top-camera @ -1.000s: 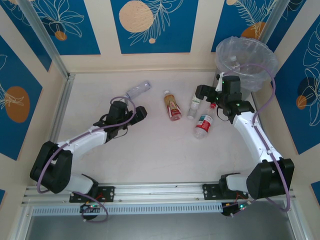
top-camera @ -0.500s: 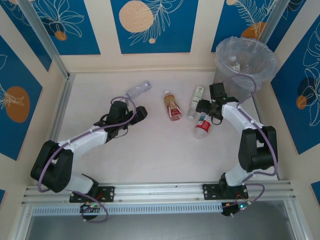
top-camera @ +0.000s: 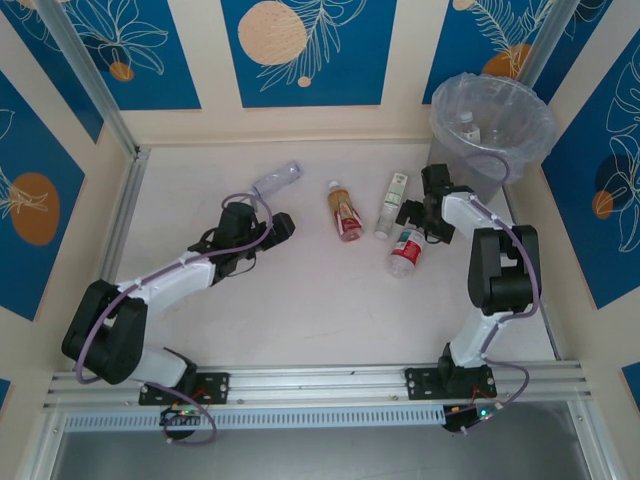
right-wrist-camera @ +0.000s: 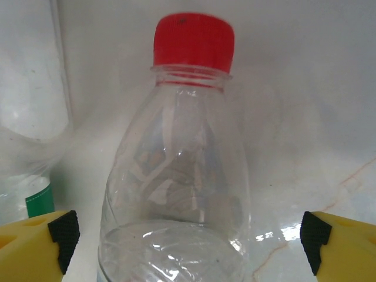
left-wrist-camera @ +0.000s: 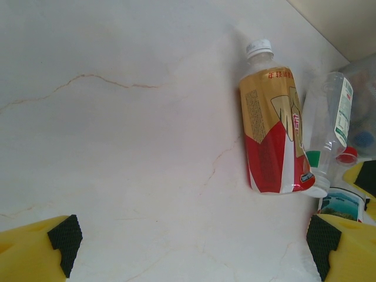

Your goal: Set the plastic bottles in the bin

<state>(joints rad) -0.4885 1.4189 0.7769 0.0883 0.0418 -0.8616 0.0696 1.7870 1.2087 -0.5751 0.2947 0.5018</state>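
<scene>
while four bottles lie out on the table [top-camera: 320, 300], the step in hand is picking up the red-capped bottle [right-wrist-camera: 176, 176]. my right pincer [right-wrist-camera: 188, 238] stands with its jaws as wide as they go, one yellow finger on each side of that bottle's body, the cap at the far end. it has hold of nothing. the pads look clear of the plastic on both sides, though this close up i can't be sure of the gap. just to the left lies the green-and-white bottle [top-camera: 392, 205], near enough that a finger could nudge it. the bin [top-camera: 530, 150] stands just behind my right arm in the far right corner, with at least one bottle [top-camera: 465, 120] already in its bag.

my left pincer [left-wrist-camera: 194, 247] is wide open too and empty, hovering over bare table and facing the orange-and-red bottle [left-wrist-camera: 273, 135]. the clear bottle [top-camera: 277, 180] lies just beyond it, toward the back wall.

next, i judge, the right jaws need to close squarely on the body below the neck, then lift and swing back over the bin's mouth. thin empty plastic will likely give under the squeeze, so the grip wants to be firm and centred.
</scene>
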